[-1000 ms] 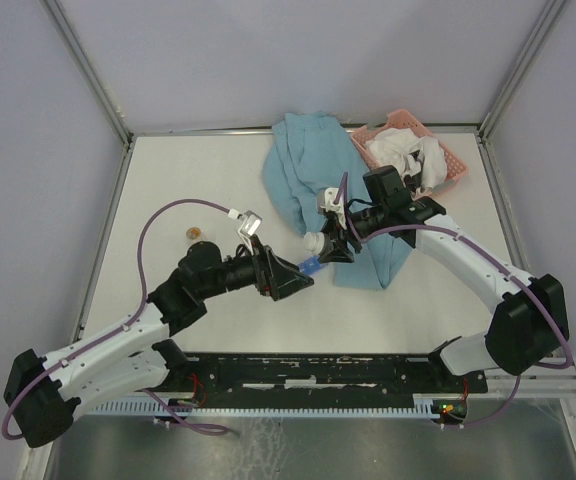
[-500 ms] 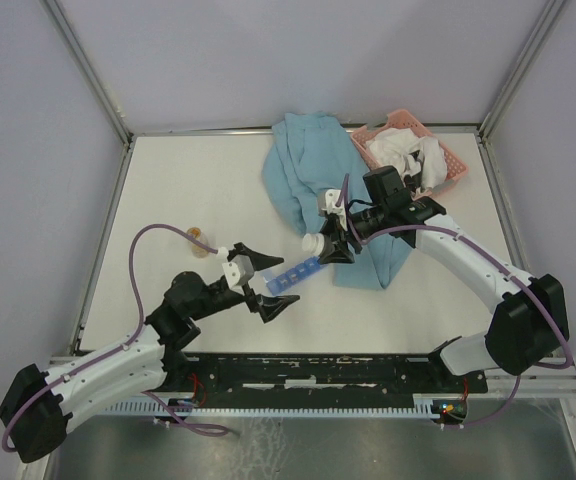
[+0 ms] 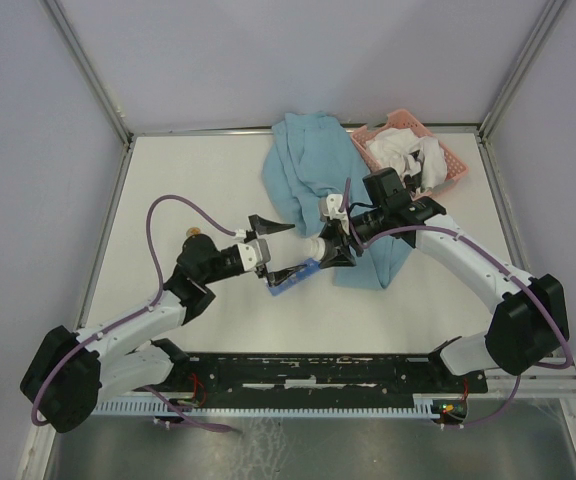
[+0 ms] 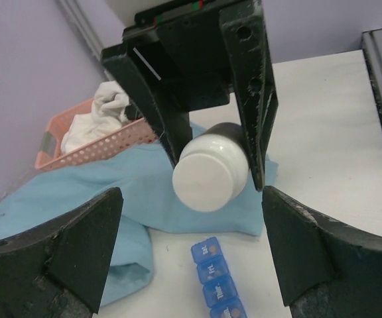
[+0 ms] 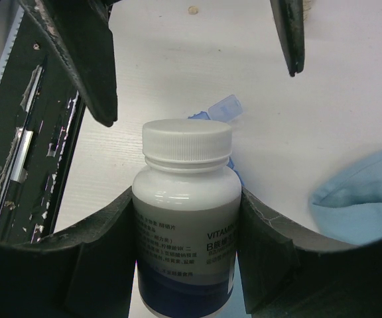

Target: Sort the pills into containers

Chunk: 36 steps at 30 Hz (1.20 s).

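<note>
so, white bottle (image 5: 186,199) being clamped by right gripper (image 3: 334,246), label being shown only in right wrist view. Left gripper (image 3: 280,250) being held wide open over blue organiser strip (image 4: 214,281) on table (image 3: 168,180), plain white lid being shown in left wrist view.

Left hand (image 3: 299,248) agape, right hand (image 3: 330,246) clenched.
</note>
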### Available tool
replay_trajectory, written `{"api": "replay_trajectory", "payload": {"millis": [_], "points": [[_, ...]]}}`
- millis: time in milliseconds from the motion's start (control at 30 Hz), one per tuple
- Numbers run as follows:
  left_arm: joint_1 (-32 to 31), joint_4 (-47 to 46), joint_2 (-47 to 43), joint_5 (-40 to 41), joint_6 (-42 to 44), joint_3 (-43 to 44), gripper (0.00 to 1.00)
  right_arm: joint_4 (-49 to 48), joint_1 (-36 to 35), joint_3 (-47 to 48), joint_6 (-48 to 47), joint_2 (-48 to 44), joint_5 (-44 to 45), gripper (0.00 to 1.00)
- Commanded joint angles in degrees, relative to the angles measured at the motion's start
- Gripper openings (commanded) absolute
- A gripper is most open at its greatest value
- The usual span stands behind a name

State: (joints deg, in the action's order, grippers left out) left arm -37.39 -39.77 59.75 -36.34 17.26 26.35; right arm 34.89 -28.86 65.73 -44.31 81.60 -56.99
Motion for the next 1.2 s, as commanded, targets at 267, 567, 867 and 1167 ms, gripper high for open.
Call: {"api": "replay_trajectory", "payload": {"millis": [267,567,867,1167], "points": [[0.2,2.7,4.4,-11.0,1.1,7.9,0.77,0.3,0.1,0.2,-1.4,-1.2,-2.9,0.05],[0.2,3.8,5.8,-10.5,1.7,8.8,0.71,0.3,0.1,0.1,-1.4,-1.1,-3.1,0.05],[0.2,4.3,6.7,-10.0,2.1,9.3,0.67,0.3,0.1,0.2,-1.4,-1.1,-3.2,0.05],[0.2,4.6,7.1,-9.6,2.0,9.2,0.59,0.3,0.0,0.1,-1.4,-1.0,-3.3,0.05]]}}
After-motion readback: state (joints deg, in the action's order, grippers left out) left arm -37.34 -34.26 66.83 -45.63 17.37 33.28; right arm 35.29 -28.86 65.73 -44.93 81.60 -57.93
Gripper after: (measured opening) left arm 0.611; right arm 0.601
